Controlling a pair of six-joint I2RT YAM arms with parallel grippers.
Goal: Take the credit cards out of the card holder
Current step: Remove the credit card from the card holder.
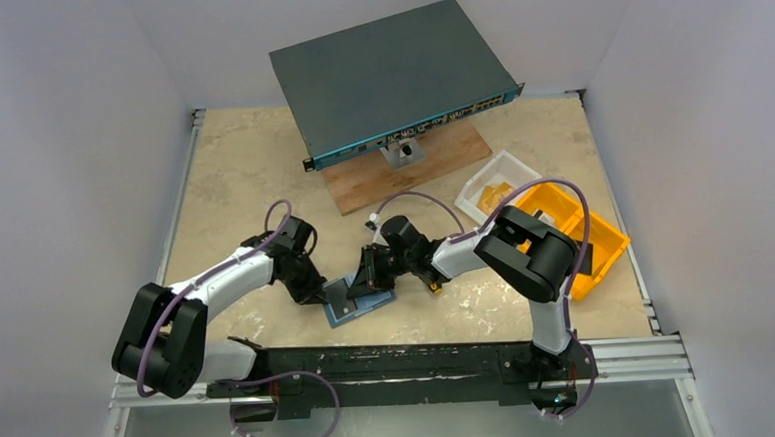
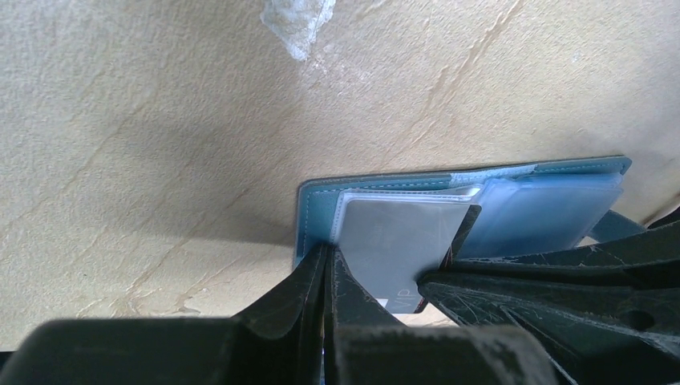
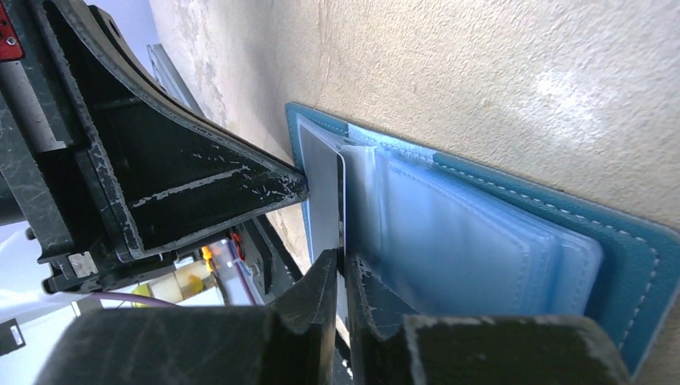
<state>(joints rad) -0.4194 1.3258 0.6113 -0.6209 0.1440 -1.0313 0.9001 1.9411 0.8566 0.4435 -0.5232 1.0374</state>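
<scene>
The teal-blue card holder (image 1: pixel 360 306) lies open and flat on the table between both arms. In the left wrist view its teal cover (image 2: pixel 561 168) frames pale blue sleeves, and a silver-grey credit card (image 2: pixel 401 241) sticks partway out of a clear slot. My left gripper (image 2: pixel 327 255) is shut, its tips resting on the holder's near edge beside the card. My right gripper (image 3: pixel 343 263) is closing on the free edge of that credit card (image 3: pixel 323 192), next to the pale blue sleeves (image 3: pixel 481 241). From above, the left gripper (image 1: pixel 322 294) and right gripper (image 1: pixel 367 278) meet over the holder.
A large dark grey-teal network switch box (image 1: pixel 391 73) rests on a wooden board (image 1: pixel 362 185) at the back. A clear tray (image 1: pixel 487 188) and a yellow bin (image 1: pixel 590 238) stand at the right, close behind the right arm.
</scene>
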